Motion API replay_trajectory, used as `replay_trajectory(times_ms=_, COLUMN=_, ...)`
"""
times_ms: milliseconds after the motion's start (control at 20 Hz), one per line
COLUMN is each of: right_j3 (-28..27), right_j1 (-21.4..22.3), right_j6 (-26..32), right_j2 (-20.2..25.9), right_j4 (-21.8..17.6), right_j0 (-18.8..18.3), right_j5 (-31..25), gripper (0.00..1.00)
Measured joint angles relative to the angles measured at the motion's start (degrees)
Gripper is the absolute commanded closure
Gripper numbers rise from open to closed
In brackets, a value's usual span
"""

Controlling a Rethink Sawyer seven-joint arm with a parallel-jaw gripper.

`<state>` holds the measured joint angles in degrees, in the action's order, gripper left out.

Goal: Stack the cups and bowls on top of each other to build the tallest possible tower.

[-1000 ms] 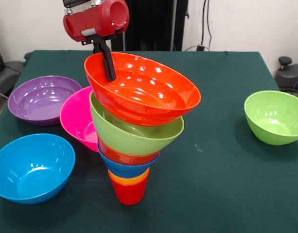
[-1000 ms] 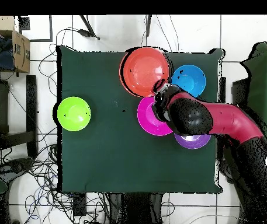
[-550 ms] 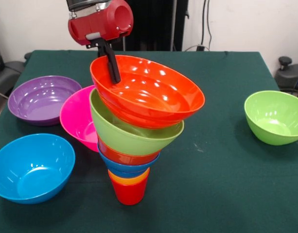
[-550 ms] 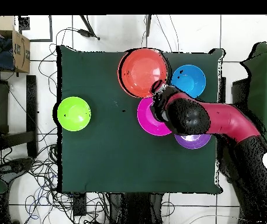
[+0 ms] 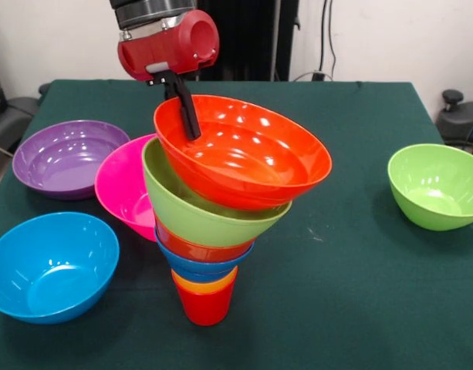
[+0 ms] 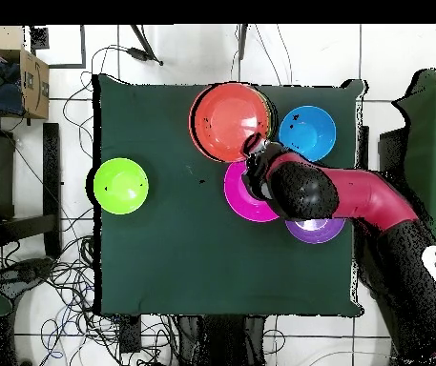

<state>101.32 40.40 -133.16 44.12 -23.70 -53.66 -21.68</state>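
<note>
Where the tower (image 5: 209, 231) stands near the front edge of the green tabletop (image 5: 359, 270), you see a red cup (image 5: 205, 306) at the bottom, an orange cup (image 5: 205, 282) nested in it, then a small blue bowl (image 5: 201, 262), a small orange-red bowl (image 5: 197, 248) and a lime green bowl (image 5: 197, 208), each wider than the one below. On top sits the large orange-red bowl (image 5: 244, 154), tilted, with its rim higher on the side where the gripper (image 5: 186, 116) meets it. One black finger reaches down inside that bowl against its wall, and the rim sits pinched between the fingers (image 5: 188, 116), so you can take them as closed on the bowl's edge. From overhead, the same bowl (image 6: 231, 119) shows as a big red disc covering the rest of the stack, with the gripper (image 6: 253, 152) at its edge.

Just behind the tower, the pink bowl (image 5: 120, 189) stands upright on the tabletop, its opening turned upwards. Beyond it you find the purple bowl (image 5: 62, 158) standing upright, and nearer the front the light blue bowl (image 5: 47, 266), also upright. Well apart, on the other side of the tabletop, stands a second lime green bowl (image 5: 437, 185), alone and upright. Overhead it (image 6: 121, 186) appears far from the other bowls.
</note>
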Motion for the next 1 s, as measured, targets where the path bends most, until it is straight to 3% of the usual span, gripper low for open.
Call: replay_trajectory(times_ms=1000, right_j3=0.0, right_j1=-0.4, right_j6=0.0, right_j2=0.7, right_j4=-0.6, right_j0=-2.2, right_j5=0.0, gripper=1.00)
